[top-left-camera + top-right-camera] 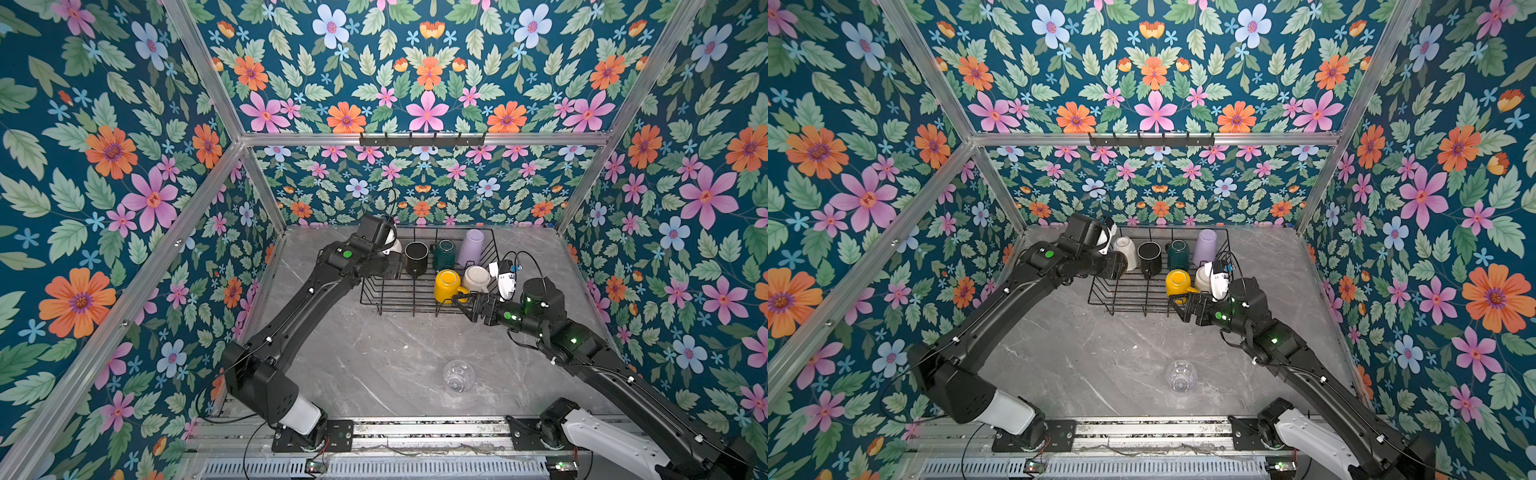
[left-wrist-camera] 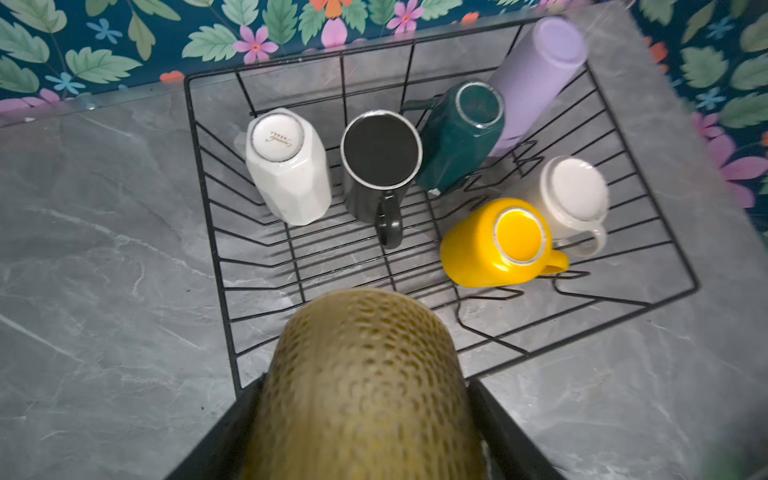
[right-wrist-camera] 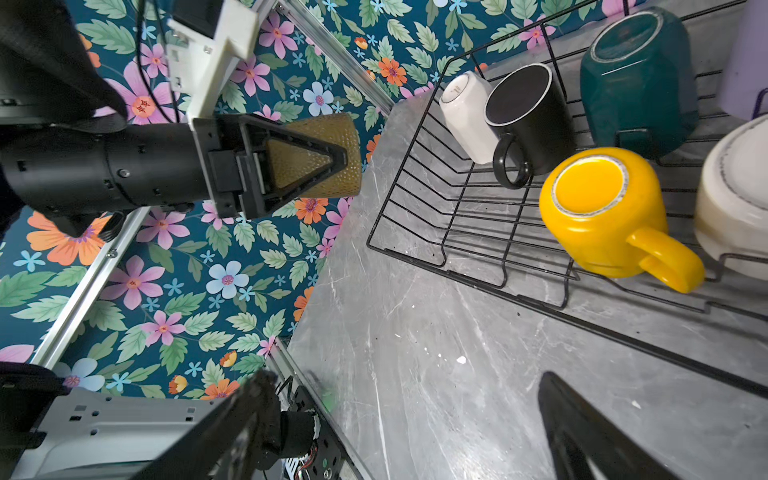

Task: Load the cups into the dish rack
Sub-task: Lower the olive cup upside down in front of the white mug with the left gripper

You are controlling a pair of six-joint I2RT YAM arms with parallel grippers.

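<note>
Olive-brown tumbler [image 2: 361, 332] — clamped in left gripper [image 2: 363, 390].

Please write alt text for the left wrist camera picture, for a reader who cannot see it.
The left gripper holds an olive-brown tumbler close to a corner of a black wire rack on a grey table. Six cups sit in the rack: white, black, green, cream and yellow mugs and a lilac tumbler.

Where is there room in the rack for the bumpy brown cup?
The dish rack is bare near-left, between white mug, black mug and yellow mug. The table between rack and clear glass is bare. The rack's far row and right corner are crowded.
</note>
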